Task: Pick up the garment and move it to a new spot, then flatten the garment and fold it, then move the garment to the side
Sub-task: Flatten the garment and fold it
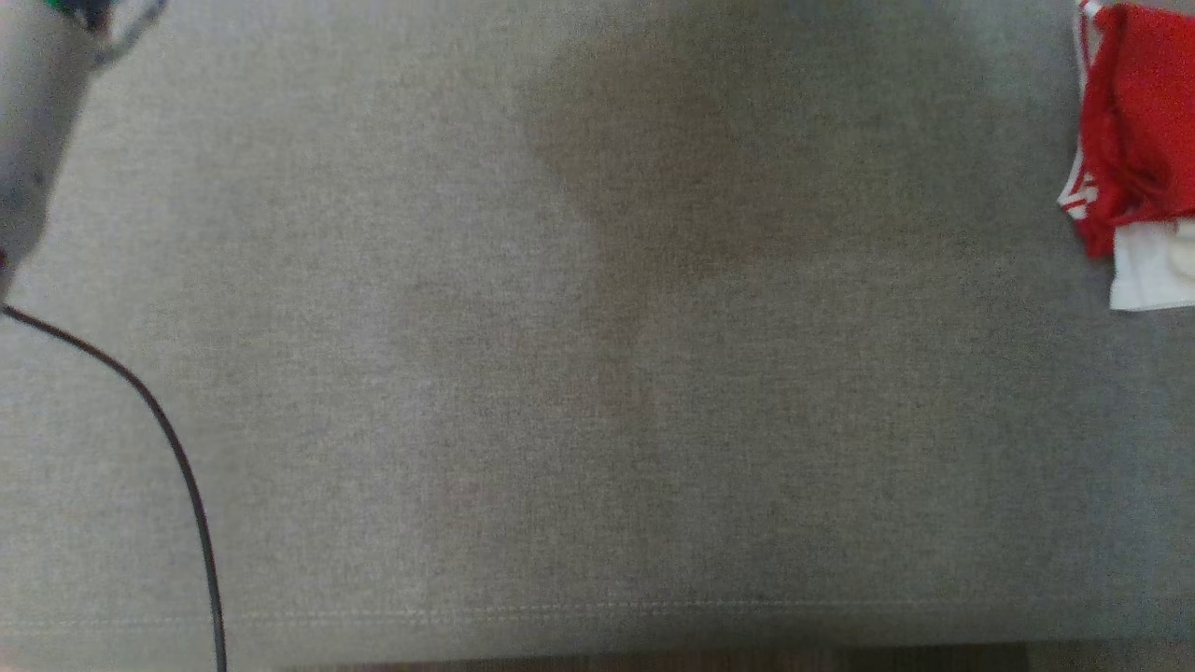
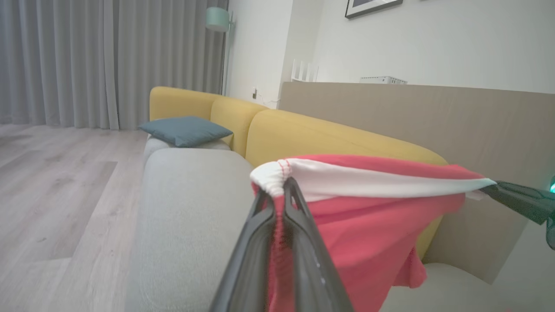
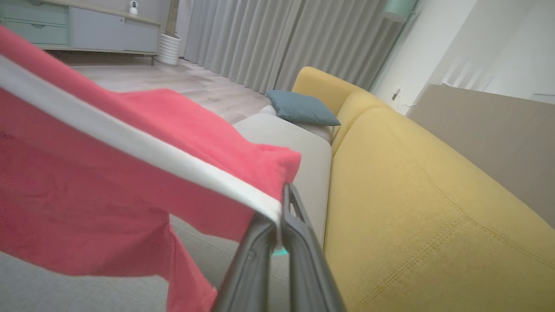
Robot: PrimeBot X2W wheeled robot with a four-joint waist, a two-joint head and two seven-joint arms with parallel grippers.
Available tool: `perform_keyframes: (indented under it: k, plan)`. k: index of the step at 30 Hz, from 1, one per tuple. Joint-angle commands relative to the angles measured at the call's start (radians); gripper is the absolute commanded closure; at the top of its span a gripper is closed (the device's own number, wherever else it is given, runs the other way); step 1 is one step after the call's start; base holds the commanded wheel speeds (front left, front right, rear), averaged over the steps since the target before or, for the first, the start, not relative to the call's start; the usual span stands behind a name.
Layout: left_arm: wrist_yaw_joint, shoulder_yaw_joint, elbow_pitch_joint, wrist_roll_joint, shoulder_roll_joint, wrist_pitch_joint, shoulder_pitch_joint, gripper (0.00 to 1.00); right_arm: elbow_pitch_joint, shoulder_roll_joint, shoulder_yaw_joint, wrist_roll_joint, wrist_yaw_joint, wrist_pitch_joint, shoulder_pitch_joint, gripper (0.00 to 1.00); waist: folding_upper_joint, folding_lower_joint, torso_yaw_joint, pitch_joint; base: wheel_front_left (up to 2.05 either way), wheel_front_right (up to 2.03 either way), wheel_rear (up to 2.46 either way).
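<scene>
The garment point(image 2: 368, 221) is red with a white stripe point(image 2: 373, 182), and it hangs stretched in the air between my two grippers above the grey sofa seat point(image 2: 190, 208). In the left wrist view my left gripper point(image 2: 279, 188) is shut on one bunched end of the stripe. At the far right my right gripper point(image 2: 488, 190) pinches the other end. In the right wrist view the right gripper point(image 3: 282, 206) is shut on the stripe's end point(image 3: 260, 201), and the garment point(image 3: 86, 182) sags down to the left. My pale left forearm point(image 1: 37, 121) shows at the head view's upper left.
The grey sofa seat point(image 1: 597, 373) lies below me, its front seam near the bottom. A red and white cloth point(image 1: 1134, 140) sits at the right edge. A yellow backrest point(image 3: 412, 195) and a teal cushion point(image 2: 184, 130) are nearby. A dark cable point(image 1: 177, 457) hangs at the left.
</scene>
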Motion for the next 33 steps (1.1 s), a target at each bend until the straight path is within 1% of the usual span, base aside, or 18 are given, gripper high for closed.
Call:
perform_keyframes:
  k: [1, 4, 6, 10, 11, 13, 17, 21, 28, 33]
  plan:
    - [0.003, 0.055, 0.015, 0.024, 0.044, -0.031, -0.077, 1.0, 0.048, 0.025, -0.037, -0.051, -0.001, -0.068, -0.028, 1.0, 0.0, -0.0002, -0.007, 0.038, 0.0, 0.0, 0.0]
    - [0.002, 0.083, 0.026, 0.051, 0.016, -0.05, -0.093, 1.0, 0.151, 0.07, -0.071, -0.126, -0.001, -0.174, -0.05, 1.0, 0.0, -0.0002, -0.005, 0.059, 0.0, 0.0, 0.0]
    - [0.002, 0.128, -0.004, 0.088, 0.001, -0.051, -0.079, 1.0, 0.211, 0.095, -0.095, -0.166, -0.001, -0.231, -0.044, 1.0, 0.0, -0.0002, -0.002, 0.071, 0.0, 0.0, 0.0]
    - [0.002, 0.204, -0.086, 0.158, -0.044, -0.052, 0.036, 1.0, 0.323, 0.135, -0.113, -0.217, -0.001, -0.305, 0.011, 1.0, 0.0, -0.0002, 0.009, 0.074, 0.0, 0.0, 0.0]
    - [0.002, 0.204, -0.086, 0.158, -0.044, -0.052, 0.036, 1.0, 0.323, 0.135, -0.113, -0.217, -0.001, -0.305, 0.011, 1.0, 0.0, -0.0002, 0.009, 0.074, 0.0, 0.0, 0.0]
    - [0.002, 0.213, -0.121, 0.193, -0.065, -0.052, 0.109, 1.0, 0.37, 0.147, -0.114, -0.233, -0.001, -0.334, 0.051, 1.0, 0.0, -0.0002, 0.016, 0.064, 0.0, 0.0, 0.0]
    - [0.002, 0.193, -0.189, 0.264, -0.077, -0.052, 0.265, 1.0, 0.444, 0.166, -0.089, -0.257, -0.001, -0.38, 0.139, 1.0, 0.0, -0.0002, 0.021, 0.03, 0.0, 0.0, 0.0]
    - [0.002, 0.137, -0.246, 0.302, -0.064, -0.052, 0.412, 1.0, 0.496, 0.166, -0.05, -0.263, -0.001, -0.408, 0.223, 1.0, 0.0, -0.0002, 0.023, -0.02, 0.0, 0.0, 0.0]
    - [0.002, 0.083, -0.308, 0.294, -0.039, -0.052, 0.629, 1.0, 0.556, 0.147, 0.039, -0.235, -0.001, -0.414, 0.366, 1.0, 0.0, -0.0002, 0.023, -0.129, 0.0, 0.0, 0.0]
    - [0.002, 0.055, -0.343, 0.284, -0.023, -0.052, 0.742, 1.0, 0.572, 0.135, 0.123, -0.178, -0.001, -0.372, 0.462, 1.0, 0.0, -0.0002, 0.017, -0.194, 0.0, 0.0, 0.0]
